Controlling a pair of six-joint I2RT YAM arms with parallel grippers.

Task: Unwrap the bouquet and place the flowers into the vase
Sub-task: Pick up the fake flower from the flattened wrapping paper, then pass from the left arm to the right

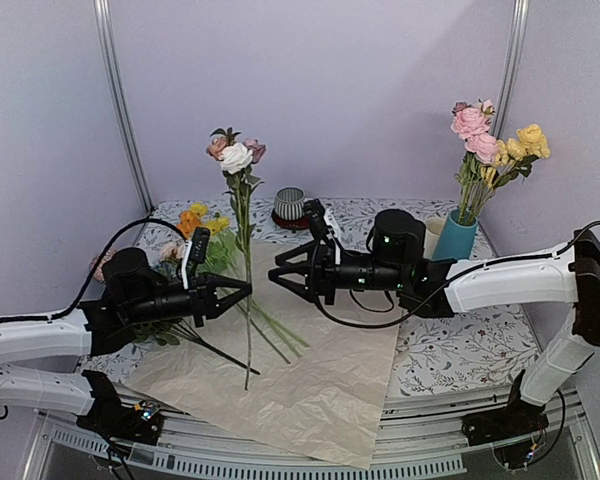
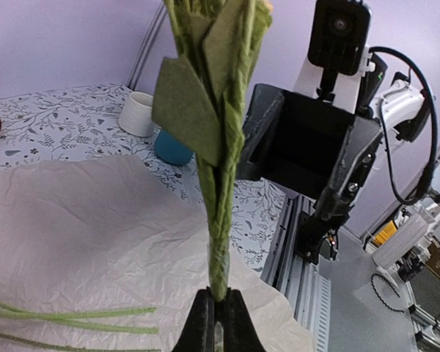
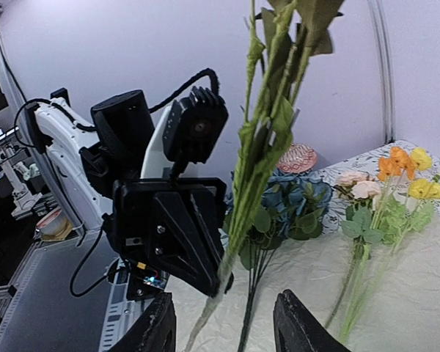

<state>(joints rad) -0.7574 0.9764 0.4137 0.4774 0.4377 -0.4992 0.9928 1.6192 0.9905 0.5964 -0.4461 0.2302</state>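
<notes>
**Handover of 1 flower bunch, left to right, above the paper**

Left gripper (image 2: 218,326): jaws closed on the held flowers (image 1: 242,230), low on the bare stems. The stems stand upright with the blooms on top, over the middle of the bench (image 1: 460,350).

Right gripper (image 3: 224,334): jaws apart and empty, facing the same stems from the other side. In its wrist view the stems line up between the 2 fingers. From above the tips look just short of them, so only the left holds.

Handling (judgement): light, thin and springy, top-heavy at the blooms, and likely slick. Take hold on the bare stems under the leaves, gathering all of them, near the left's grip. Leaves and petals would crush.

Vase (image 1: 455,240): upright at the far right corner, already carrying pink and yellow blooms (image 1: 485,150).

Paper (image 1: 280,390): lies open from the middle to the near edge.

Loose flowers (image 1: 195,225): lie toward the far left, their stems across the paper.

Unclear:
- The stem count in the held bunch.
- The bunch's blooms are cut off in both wrist views.
- The cream mug (image 2: 139,114) is mostly hidden from above by the right arm.
- No ribbon is seen.
</notes>
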